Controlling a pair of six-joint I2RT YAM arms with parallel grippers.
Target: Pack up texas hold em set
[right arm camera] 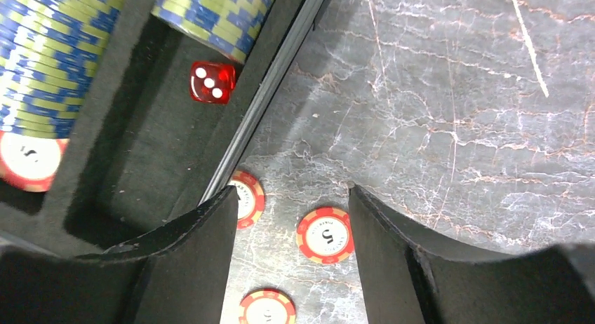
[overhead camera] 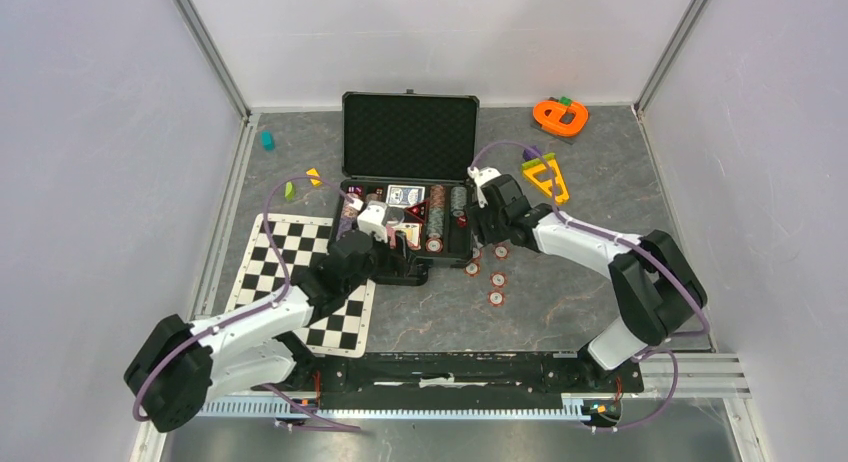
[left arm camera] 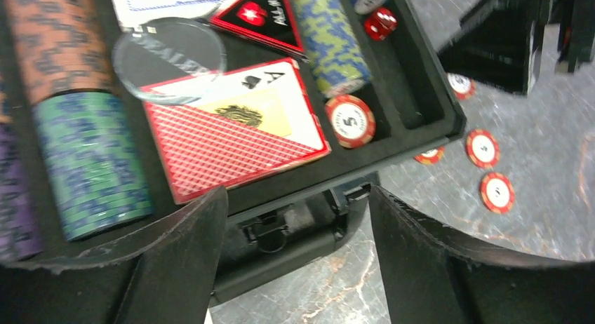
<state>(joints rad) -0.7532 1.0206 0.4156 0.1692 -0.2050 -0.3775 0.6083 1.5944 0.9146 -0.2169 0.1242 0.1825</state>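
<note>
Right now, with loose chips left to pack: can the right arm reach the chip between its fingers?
Probably yes: the right gripper hangs open above that chip, which lies uncovered on the table.

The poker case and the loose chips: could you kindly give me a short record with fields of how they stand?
case: open, lid upright
in case: chip stacks, red-backed deck, red die
loose chips: five on the table, right of the case
left jaws: open, empty, above the case's front edge
right jaws: open, empty, above the loose chips
packing: unfinished
</note>
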